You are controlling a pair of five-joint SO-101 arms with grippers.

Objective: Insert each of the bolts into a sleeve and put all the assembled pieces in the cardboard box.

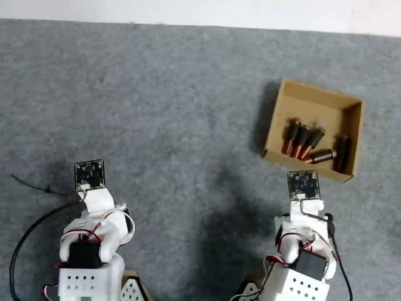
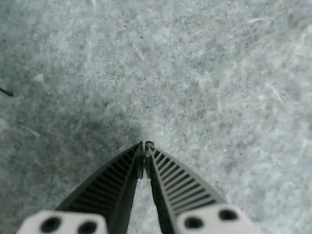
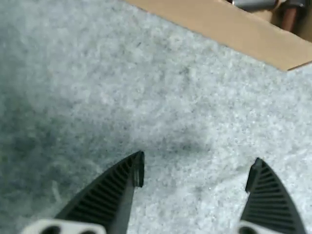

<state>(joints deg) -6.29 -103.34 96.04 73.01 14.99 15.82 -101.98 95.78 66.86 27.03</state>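
Observation:
The cardboard box sits on the grey carpet at the right, holding several dark sleeves with copper-coloured bolts lying in it. A corner of the box wall appears in the right wrist view, with pieces inside it. My right gripper is open over bare carpet just short of the box, nothing between its fingers. My left gripper is shut on nothing, tips together above the carpet. In the high view, both arms are folded back near the front edge, left arm and right arm.
Grey carpet covers the whole table. A thin black wire lies on it left of the left arm, and a black cable loops to that arm's base. A white wall strip runs along the far edge.

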